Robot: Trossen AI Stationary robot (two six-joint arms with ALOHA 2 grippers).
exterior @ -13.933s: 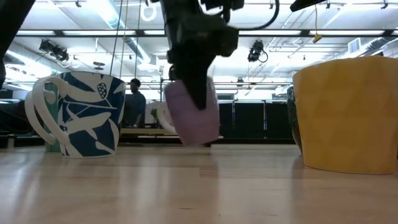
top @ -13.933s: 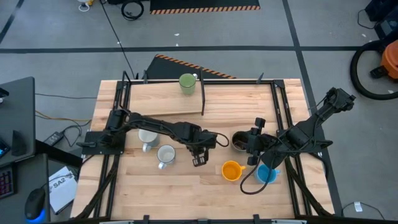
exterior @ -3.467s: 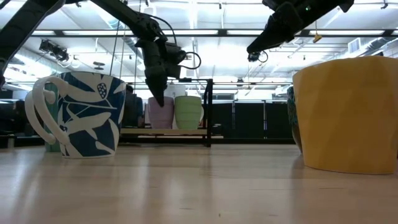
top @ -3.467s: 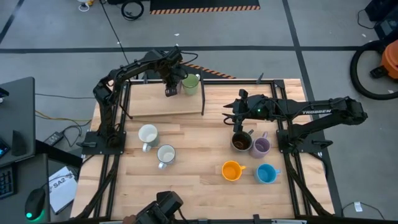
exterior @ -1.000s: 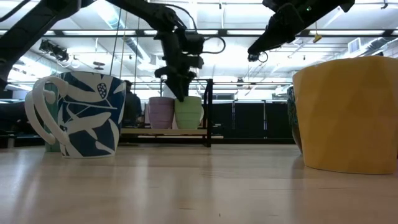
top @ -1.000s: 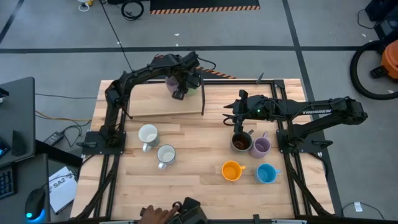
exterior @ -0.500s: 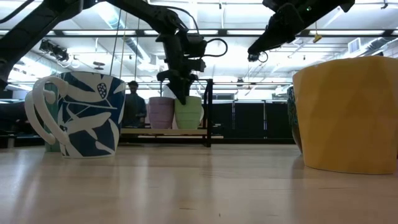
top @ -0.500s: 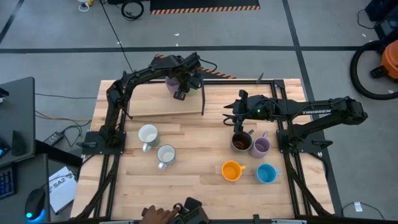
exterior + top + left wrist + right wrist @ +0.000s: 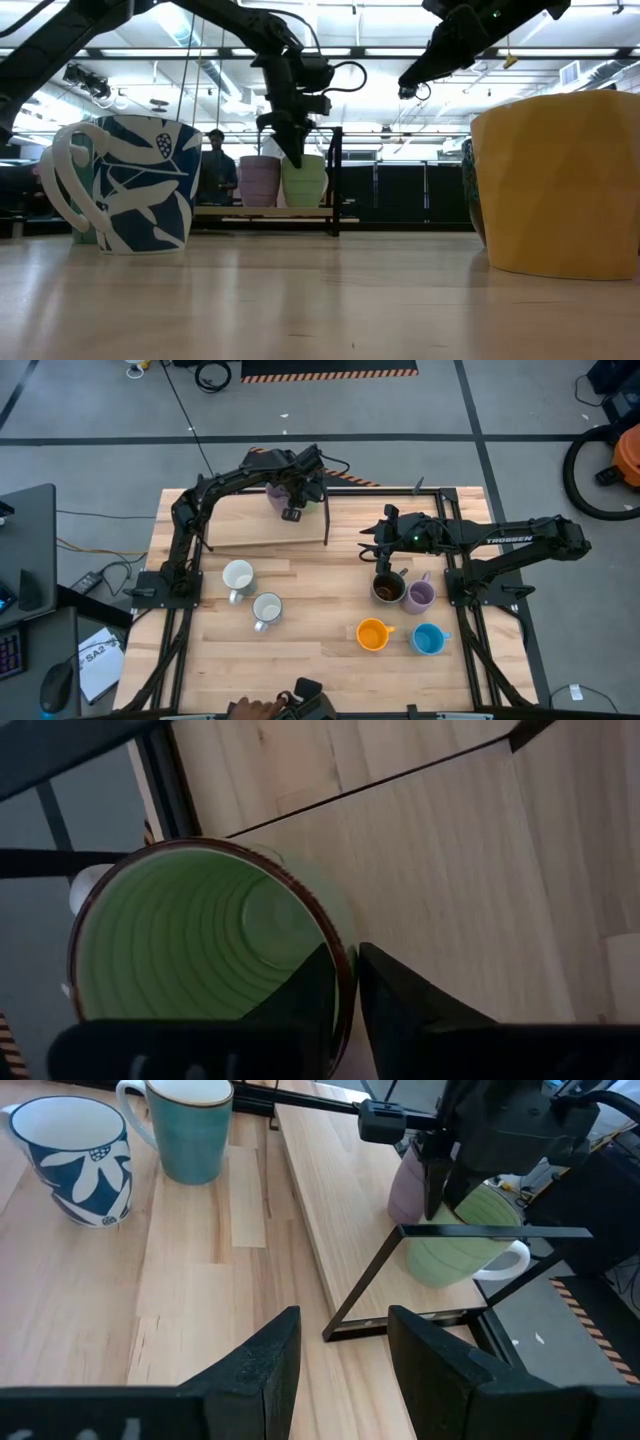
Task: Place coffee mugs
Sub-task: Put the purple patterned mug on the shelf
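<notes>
Green mug [image 9: 200, 935] upright, mouth up

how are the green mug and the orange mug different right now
The green mug stands on the raised wooden shelf at the table's far edge; the orange mug sits on the main tabletop near the front. The left claw pinches the green mug's rim, one finger inside and one outside; no claw is near the orange mug. A lilac mug stands right beside the green one; the orange has a blue mug for neighbour. Both are upright.

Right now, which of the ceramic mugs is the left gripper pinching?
The green ceramic mug on the raised wooden shelf: the left gripper straddles its rim, beside the lilac mug.
</notes>
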